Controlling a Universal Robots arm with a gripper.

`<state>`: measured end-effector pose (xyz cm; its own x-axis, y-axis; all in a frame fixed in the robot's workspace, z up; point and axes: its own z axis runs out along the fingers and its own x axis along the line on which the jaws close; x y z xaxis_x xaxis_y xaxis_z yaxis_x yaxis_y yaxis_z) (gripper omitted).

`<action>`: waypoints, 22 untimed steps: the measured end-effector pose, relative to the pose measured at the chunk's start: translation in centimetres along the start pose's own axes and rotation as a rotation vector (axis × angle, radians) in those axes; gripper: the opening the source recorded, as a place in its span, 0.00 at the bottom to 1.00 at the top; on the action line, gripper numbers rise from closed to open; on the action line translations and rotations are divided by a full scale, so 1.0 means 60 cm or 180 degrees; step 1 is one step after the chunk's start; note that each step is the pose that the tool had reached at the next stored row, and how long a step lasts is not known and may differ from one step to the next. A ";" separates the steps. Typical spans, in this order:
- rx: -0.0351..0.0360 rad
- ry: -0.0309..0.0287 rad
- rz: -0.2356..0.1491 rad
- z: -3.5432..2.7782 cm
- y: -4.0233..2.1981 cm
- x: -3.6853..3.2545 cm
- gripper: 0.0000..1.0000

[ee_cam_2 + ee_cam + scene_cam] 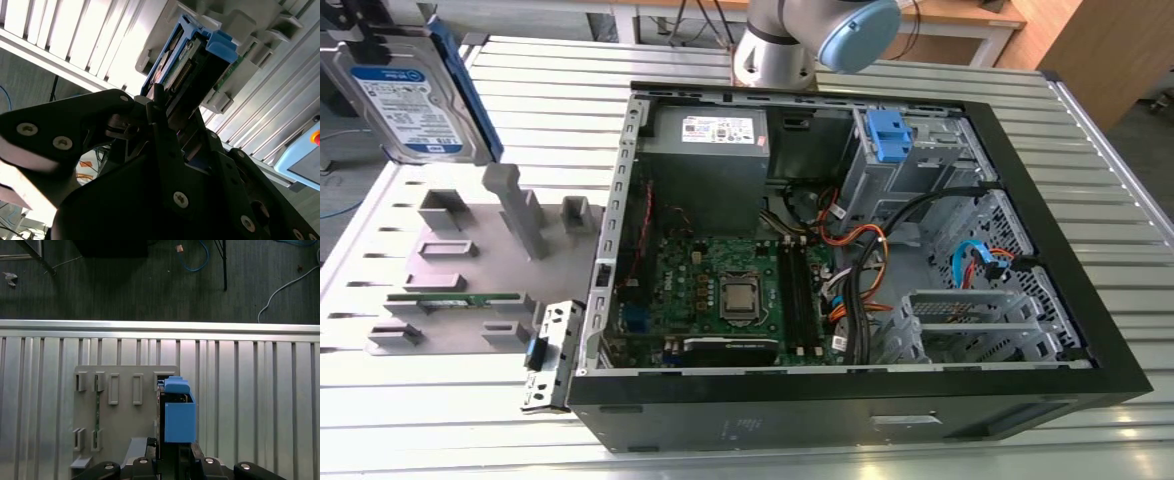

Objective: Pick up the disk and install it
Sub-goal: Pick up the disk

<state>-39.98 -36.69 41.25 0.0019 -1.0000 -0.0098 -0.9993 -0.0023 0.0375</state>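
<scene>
Evidently the disk [408,102] is pinched by the gripper [171,116] above the grey fixture [470,262]. Installation in the computer case [854,400] is not yet done.

Arm joint [817,40], grey with pale-blue cap, at top of exterior view. Black gripper [177,117] points down at table, jaws clamped on disk [175,75].

Exterior view high above the case [854,398]; both wrist views close along the hand [175,456], sharing the disk [179,417].
</scene>
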 end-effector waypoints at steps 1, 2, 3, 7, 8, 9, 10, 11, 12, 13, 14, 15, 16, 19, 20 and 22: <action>0.0000 0.0000 0.0000 -0.001 0.000 0.000 0.35; 0.0000 0.0000 0.0000 -0.002 0.000 0.000 0.35; 0.0000 0.0000 0.0000 -0.004 0.000 0.000 0.35; 0.0000 0.0000 0.0000 -0.009 0.000 0.000 0.35; 0.0000 0.0000 0.0000 -0.010 0.000 0.000 0.35; 0.0000 0.0000 0.0000 -0.012 0.000 0.000 0.35; 0.0000 0.0000 0.0000 -0.013 0.001 0.000 0.35; 0.0000 0.0000 0.0000 -0.015 0.001 0.000 0.35; 0.0000 0.0000 0.0000 -0.016 0.001 0.000 0.35; 0.0000 0.0000 0.0000 -0.018 0.001 0.000 0.35; 0.0000 0.0000 0.0000 -0.019 0.001 0.000 0.35; 0.0000 0.0000 0.0000 -0.021 0.001 0.000 0.35; 0.0000 0.0000 0.0000 -0.023 0.001 0.000 0.35; 0.0000 0.0000 0.0000 -0.028 0.001 0.000 0.35; 0.0000 0.0000 0.0000 -0.030 0.001 0.000 0.35; 0.0000 0.0000 0.0000 -0.033 0.001 0.000 0.35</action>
<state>-39.98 -36.68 43.24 0.0019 -0.9999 -0.0098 -0.9993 -0.0023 0.0375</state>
